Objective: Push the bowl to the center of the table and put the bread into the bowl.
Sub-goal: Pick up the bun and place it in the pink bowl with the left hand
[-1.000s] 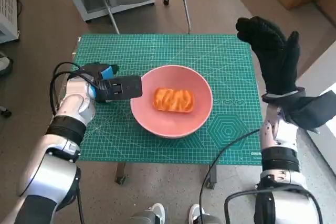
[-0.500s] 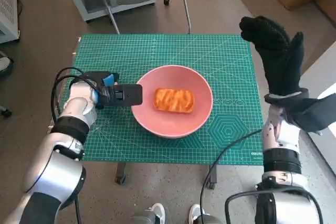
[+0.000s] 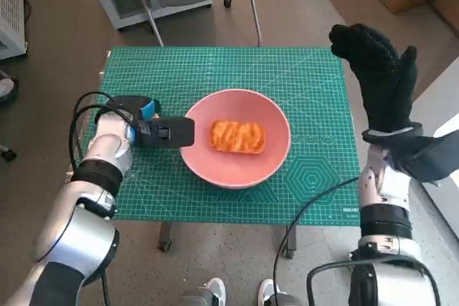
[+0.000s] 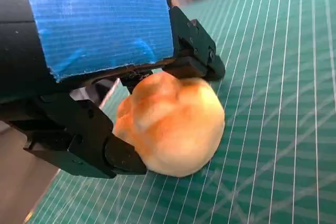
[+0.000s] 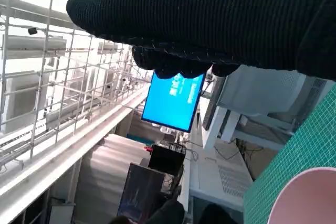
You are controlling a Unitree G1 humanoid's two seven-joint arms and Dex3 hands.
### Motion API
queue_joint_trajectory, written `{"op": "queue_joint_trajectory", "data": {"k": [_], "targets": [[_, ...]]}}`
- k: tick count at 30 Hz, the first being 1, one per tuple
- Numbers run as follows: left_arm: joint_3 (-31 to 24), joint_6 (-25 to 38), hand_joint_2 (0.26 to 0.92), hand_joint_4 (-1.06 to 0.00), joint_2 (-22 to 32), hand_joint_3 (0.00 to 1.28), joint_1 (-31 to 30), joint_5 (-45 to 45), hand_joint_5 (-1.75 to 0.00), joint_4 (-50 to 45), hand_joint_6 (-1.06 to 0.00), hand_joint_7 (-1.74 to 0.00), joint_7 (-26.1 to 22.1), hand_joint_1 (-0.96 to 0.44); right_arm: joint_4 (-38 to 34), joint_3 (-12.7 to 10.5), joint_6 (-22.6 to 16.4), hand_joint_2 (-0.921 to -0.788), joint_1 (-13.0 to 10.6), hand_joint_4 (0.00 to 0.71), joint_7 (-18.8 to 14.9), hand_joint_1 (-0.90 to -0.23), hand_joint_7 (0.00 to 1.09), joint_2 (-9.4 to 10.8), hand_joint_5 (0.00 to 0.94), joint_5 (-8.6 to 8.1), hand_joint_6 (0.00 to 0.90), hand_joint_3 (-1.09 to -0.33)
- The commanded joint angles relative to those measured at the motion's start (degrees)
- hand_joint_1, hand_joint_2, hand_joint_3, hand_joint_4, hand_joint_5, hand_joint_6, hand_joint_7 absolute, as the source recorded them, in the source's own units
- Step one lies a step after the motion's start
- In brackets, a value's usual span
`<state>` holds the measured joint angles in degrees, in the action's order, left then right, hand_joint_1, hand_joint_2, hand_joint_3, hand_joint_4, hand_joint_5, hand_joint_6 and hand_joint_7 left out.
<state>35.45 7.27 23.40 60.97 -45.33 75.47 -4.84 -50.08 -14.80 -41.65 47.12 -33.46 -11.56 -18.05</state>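
Surfaces: matt mat, smooth bowl, knit glove, taped plastic hand.
Bowl [image 3: 235, 137] smooth pink, plastic-looking, slight sheen; bread [image 3: 237, 137] inside it orange-brown with a glazed crust. Second bread roll [image 4: 170, 123] golden, soft-looking, faintly shiny. Cutting mat [image 3: 215, 69] matt green, printed with a white grid. Right hand [image 3: 380, 84] in black ribbed knit cloth. Left hand [image 3: 161, 131] hard black plastic, matt blue tape [image 4: 100, 22] wrinkled over its back. Forearms glossy pale plastic.

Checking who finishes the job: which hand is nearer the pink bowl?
Left. The left hand is at the bowl's rim on the robot's left side, holding a bread roll. The right hand is raised out by the table's right edge, apart from the bowl.
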Motion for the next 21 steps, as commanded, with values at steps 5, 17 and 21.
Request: {"op": "queue_joint_trajectory", "data": {"k": [5,17,21], "targets": [[0.21,-2.21,0.919,-0.47,1.13,0.22,-1.70,-0.29,-1.29,0.02,-0.52,-1.36,6.02,0.01,-0.19,-0.30,1.11,-0.921,-1.01,0.261,-1.38,-0.613,0.01,0.24,0.003,-1.05,0.356,-0.647],[-4.32,-3.83,0.920,-0.61,5.17,0.13,1.03,2.74,-1.25,-9.22,-0.57,-1.23,6.25,0.00,-0.22,-0.34,1.49,-0.921,-1.00,0.262,-1.73,-0.611,0.01,0.19,0.002,-1.05,0.360,-0.646],[-8.01,-5.26,0.920,-0.65,8.41,0.08,-1.57,4.73,-1.22,-20.89,-0.62,-1.16,5.10,0.00,-0.71,-0.25,1.42,-0.921,-0.75,0.262,-1.77,-0.612,0.01,0.16,0.002,-0.82,0.361,-0.646]]}}
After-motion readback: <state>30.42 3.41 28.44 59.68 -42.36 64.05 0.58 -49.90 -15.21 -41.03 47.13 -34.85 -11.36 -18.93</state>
